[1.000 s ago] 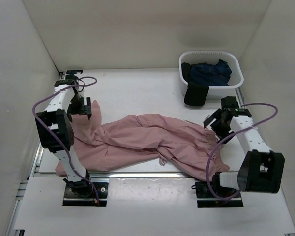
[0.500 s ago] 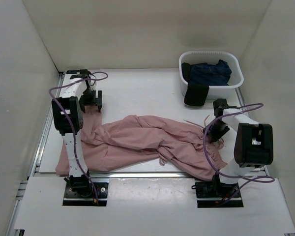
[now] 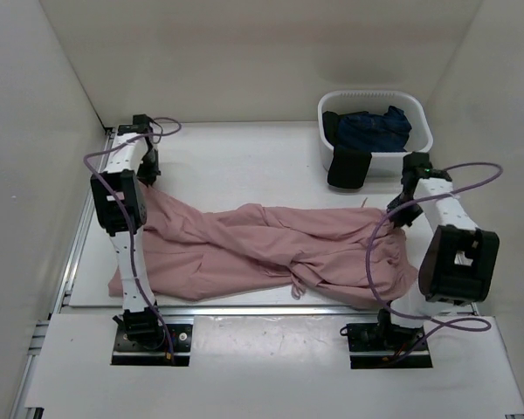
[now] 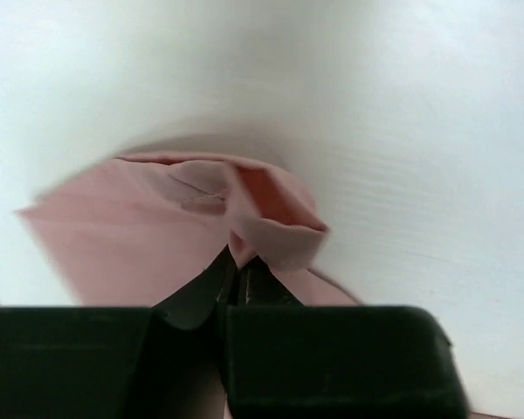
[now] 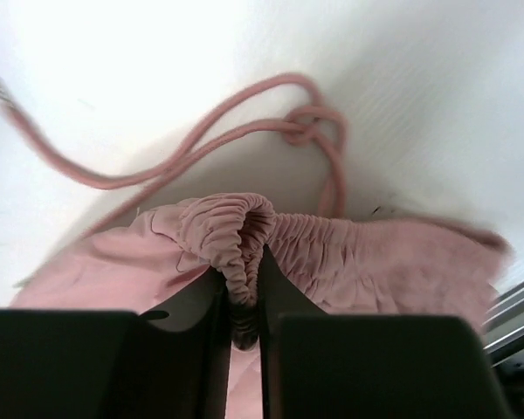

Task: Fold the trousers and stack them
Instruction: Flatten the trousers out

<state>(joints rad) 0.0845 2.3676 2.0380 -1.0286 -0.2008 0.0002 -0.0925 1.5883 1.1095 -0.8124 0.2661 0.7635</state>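
Note:
The dusty-pink trousers (image 3: 271, 249) lie crumpled across the table between the two arms. At the far left my left gripper (image 3: 145, 175) is shut on the hem of a leg; in the left wrist view a fold of pink cloth (image 4: 275, 229) sticks out from the closed jaws (image 4: 238, 272). On the right my right gripper (image 3: 400, 212) is shut on the gathered elastic waist (image 5: 240, 236), which bunches up between the jaws (image 5: 243, 288). The thin pink drawstring (image 5: 244, 122) loops on the table beyond the waist.
A white basket (image 3: 419, 144) stands at the back right, holding a dark navy-blue garment (image 3: 373, 127), with a black garment (image 3: 348, 168) hanging over its front rim. White walls enclose the table on three sides. A metal rail (image 3: 244, 310) runs along the near edge.
Both grippers have closed on the trousers, left on a leg end, right on the waist. Both arms have moved toward the back, pulling the cloth straighter across the table.

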